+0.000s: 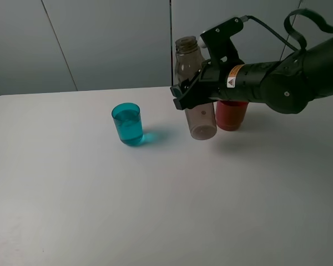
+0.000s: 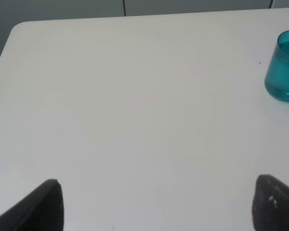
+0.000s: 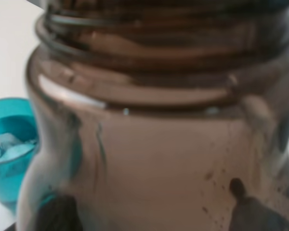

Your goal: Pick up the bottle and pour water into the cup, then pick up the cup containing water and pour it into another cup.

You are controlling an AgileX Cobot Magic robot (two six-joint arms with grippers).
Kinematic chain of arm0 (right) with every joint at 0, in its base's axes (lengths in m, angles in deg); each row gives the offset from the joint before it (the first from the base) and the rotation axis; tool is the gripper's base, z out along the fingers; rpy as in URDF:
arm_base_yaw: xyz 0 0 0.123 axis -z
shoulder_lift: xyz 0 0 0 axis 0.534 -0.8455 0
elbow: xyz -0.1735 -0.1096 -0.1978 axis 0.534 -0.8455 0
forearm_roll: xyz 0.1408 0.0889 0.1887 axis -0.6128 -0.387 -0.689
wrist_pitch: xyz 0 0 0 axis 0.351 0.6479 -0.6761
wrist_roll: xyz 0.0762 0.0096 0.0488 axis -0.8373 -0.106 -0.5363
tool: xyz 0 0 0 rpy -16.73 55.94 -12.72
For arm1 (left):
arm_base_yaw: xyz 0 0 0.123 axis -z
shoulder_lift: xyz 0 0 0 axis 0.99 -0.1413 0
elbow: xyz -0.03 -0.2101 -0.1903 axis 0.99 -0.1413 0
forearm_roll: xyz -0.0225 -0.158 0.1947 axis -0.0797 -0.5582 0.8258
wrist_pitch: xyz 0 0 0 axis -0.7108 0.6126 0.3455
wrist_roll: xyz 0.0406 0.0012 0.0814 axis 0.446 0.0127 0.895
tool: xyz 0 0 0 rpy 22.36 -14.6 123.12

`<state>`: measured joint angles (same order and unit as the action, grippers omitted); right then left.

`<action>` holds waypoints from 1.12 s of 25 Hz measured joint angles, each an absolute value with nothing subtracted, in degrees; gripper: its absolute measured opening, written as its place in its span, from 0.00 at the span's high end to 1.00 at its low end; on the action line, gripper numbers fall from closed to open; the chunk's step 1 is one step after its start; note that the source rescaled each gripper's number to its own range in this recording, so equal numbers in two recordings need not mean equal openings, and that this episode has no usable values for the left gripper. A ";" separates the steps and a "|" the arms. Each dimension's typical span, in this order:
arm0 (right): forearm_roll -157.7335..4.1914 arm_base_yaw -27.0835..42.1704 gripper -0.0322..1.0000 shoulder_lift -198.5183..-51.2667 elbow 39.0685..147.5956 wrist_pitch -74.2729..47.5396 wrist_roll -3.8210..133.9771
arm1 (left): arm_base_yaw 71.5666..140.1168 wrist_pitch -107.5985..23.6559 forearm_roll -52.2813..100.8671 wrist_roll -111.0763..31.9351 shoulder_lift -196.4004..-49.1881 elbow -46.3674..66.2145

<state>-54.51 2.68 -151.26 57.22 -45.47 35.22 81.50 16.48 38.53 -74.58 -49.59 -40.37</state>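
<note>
From above: the right hand (image 1: 195, 97) clamps the upright bottle (image 1: 202, 123) just beside the red cup (image 1: 231, 115); the teal cup (image 1: 127, 124), apart, holds water (image 1: 130, 132). Left wrist: left hand (image 2: 159, 207) wide, empty. Right wrist: bottle (image 3: 154, 144) fills view. First pour looks done; next, release bottle, grasp teal cup.

**Smooth plastics on a matt white table**

The bottle (image 1: 202, 119) is smoky grey-brown transparent plastic, smooth and glossy. The right wrist view shows bright glints along its shoulder and threaded neck, and small dark specks on its wall. The cup (image 1: 127, 124), to the left, is translucent teal plastic, smooth and shiny. Another cup (image 1: 231, 115), just right of the bottle, is opaque red-brown plastic with a duller sheen. The table (image 1: 155, 210) is white, smooth and matt. The right gripper (image 1: 190, 101) and left gripper (image 2: 156, 207) look hard and matt black. The far wall panels (image 1: 100, 44) are flat, matt grey.
</note>
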 joint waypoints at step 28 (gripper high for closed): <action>-54.99 5.99 0.97 -158.60 56.11 -67.59 38.11 | 81.50 16.48 38.53 -74.80 -49.59 -40.37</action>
<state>-54.99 5.99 -158.60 56.11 -67.59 38.11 81.50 16.48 38.53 -74.80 -49.59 -40.37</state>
